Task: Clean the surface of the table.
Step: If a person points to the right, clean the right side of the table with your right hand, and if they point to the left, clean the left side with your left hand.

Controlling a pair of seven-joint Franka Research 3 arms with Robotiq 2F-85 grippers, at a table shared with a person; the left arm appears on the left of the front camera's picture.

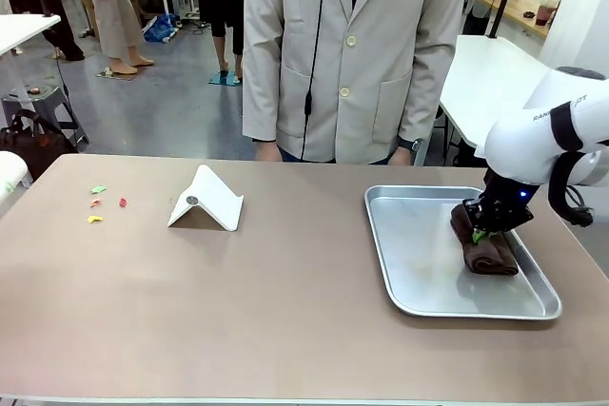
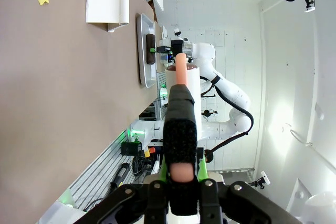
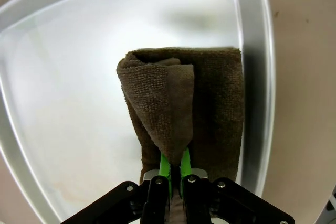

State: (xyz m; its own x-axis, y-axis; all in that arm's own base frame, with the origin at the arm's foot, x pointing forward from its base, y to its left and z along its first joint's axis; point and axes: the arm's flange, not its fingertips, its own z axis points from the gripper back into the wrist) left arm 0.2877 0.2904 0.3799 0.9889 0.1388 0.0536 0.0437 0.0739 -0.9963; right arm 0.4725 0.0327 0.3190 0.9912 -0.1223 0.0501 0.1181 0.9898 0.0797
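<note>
Grips brown cloth (image 1: 490, 252) in tray (image 1: 409, 263) with shut right tool (image 1: 485, 232), black stick (image 2: 180, 124) in shut left tool (image 2: 181, 174); best lifted over rim, pressed flat toward far-left scraps (image 1: 98, 189) on desk (image 1: 285, 311).

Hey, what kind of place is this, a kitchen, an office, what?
Probably a robotics lab: a white robot arm holds a brown cloth in a metal tray on the table, white-topped work tables stand behind, and cables and gear sit by the arms' bases.
</note>
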